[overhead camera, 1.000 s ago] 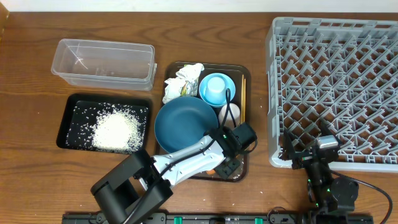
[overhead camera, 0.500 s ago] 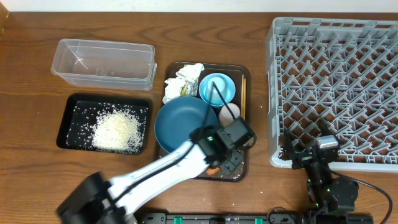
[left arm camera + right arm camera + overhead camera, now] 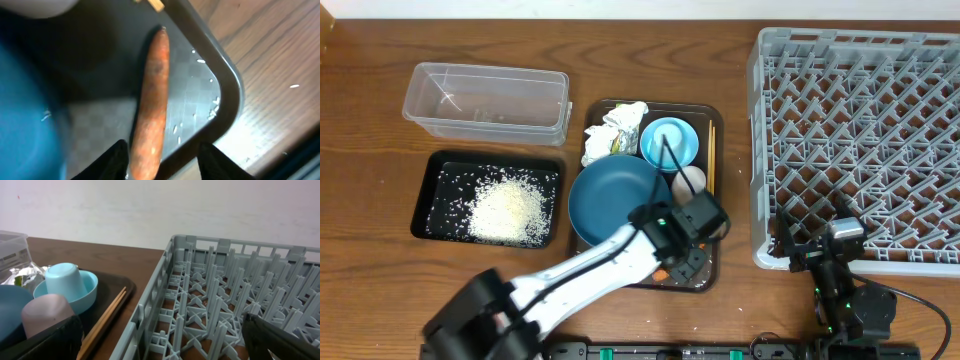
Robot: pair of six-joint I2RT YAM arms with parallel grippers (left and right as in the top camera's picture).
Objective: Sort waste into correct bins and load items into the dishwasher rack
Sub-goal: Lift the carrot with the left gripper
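Waste-sorting step. Carrot (image 3: 152, 100) lies in the near right corner of the brown serving tray (image 3: 227, 95). Left gripper (image 3: 164, 160) is raised above the carrot, fingers part open over one end, not clamped. Next: lower, close, lift, carry left, probably to the black tray (image 3: 420, 195) with the rice (image 3: 505, 210). Right gripper (image 3: 815, 252) wide apart, empty, at the rack (image 3: 860, 60).

Overhead straight down; left wrist close above serving tray (image 3: 232, 82) corner; right wrist low, facing rack (image 3: 150, 305).
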